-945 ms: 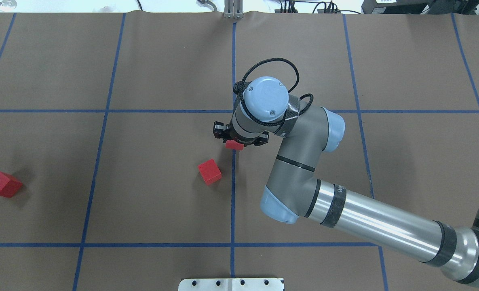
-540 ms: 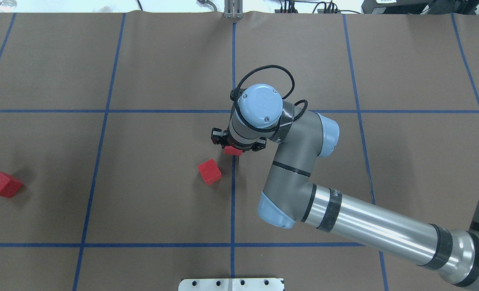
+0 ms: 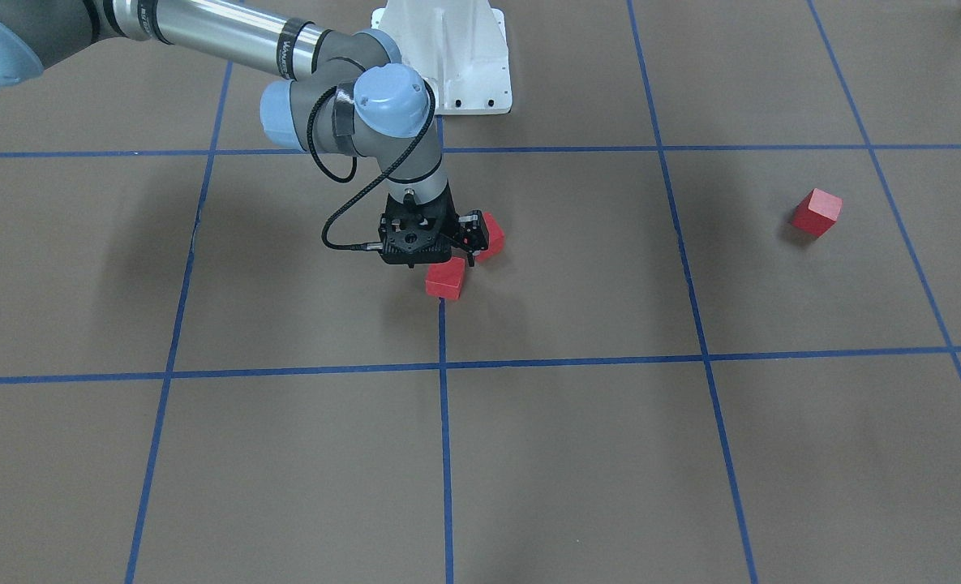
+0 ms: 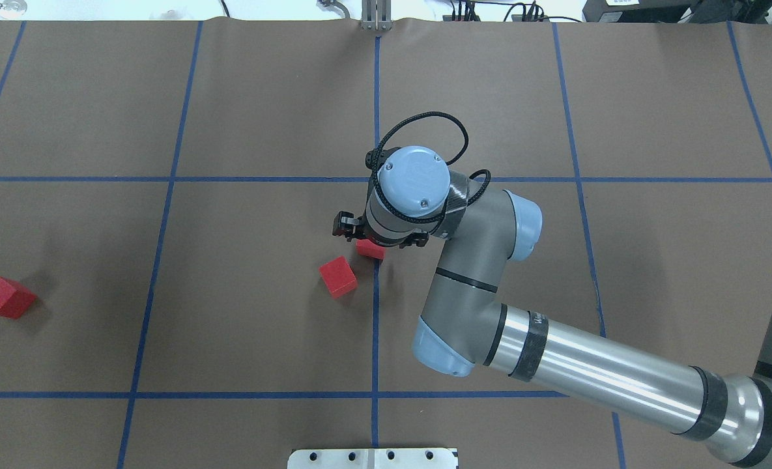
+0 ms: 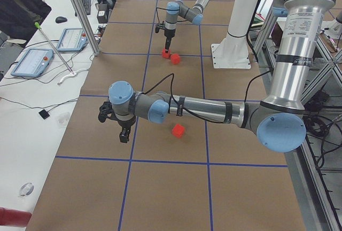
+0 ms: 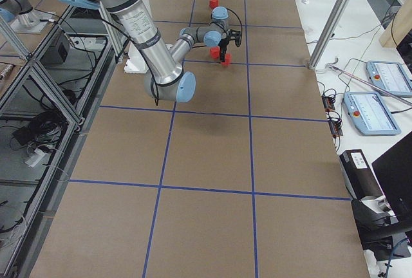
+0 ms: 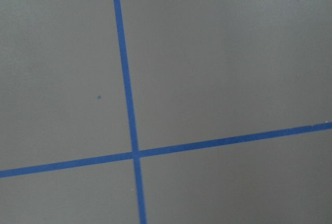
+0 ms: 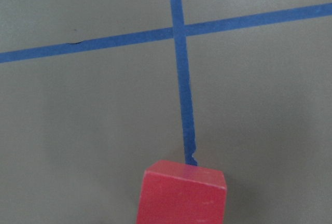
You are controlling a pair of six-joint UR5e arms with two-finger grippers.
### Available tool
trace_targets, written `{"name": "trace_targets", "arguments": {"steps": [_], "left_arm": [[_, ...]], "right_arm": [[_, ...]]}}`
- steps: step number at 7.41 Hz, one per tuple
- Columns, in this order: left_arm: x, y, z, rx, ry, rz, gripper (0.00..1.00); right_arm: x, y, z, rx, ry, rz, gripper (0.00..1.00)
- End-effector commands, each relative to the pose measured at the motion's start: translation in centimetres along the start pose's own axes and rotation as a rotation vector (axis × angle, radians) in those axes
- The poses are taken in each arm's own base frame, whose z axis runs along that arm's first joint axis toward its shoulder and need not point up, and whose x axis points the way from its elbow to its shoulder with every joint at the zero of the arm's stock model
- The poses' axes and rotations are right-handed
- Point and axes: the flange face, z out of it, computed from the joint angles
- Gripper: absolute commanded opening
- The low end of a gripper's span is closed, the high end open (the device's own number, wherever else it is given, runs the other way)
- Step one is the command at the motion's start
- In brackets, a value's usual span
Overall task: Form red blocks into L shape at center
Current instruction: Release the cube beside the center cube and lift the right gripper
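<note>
Red blocks [image 4: 338, 277]: three on the counter [image 4: 242, 339]. First block [image 4: 370, 249] sits under the right hand [image 3: 445, 266], fingers wide open, on the blue line at the center [image 4: 375, 312]. Second block [image 3: 490, 235] lies just beside it, skewed to the grid. Far block [image 4: 4, 297] lies well apart, on the robot's left. Left hand [image 5: 123, 132] hangs over bare counter; can't tell how far open.

Risks: a finger clips the skewed second block on the way up and shoves it away. Faces don't line up, which leaves a gap or a crooked L.

Loose block [image 4: 338, 276] just beside right hand [image 3: 444, 266] and released block [image 3: 445, 281]; floor [image 4: 262, 326] beyond open.
</note>
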Motion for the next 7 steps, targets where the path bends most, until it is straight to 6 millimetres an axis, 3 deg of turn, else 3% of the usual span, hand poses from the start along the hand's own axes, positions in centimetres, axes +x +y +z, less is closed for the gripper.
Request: {"name": "trace_targets", "arguments": {"steps": [1,3,4,6,7], "left_arm": [[9.6,0.4,2.4,0.016,0.075,-0.22,1.0],[22.8,2.2,3.1,-0.042,0.162,-0.344,1.0],[29.9,3.2,4.0,-0.068,0.193,-0.388,1.0],[43.8,7.5,7.3,-0.104,0.179,-0.484,1.0],[51.1,10.1,8.7,-0.129,0.148,-0.454,1.0]], "right_arm": [[4.8,-4.3,-5.4,-0.007,-0.053,0.019,1.0],[16.0,-10.0,-11.2,-0.031,-0.073,-0.047,1.0],[19.8,-11.8,-11.7,-0.026,-0.05,-0.045,1.0],[26.0,-13.6,-11.4,-0.005,0.011,-0.087,1.0],[26.9,-14.6,-11.8,0.007,0.019,-0.083,1.0]]}}
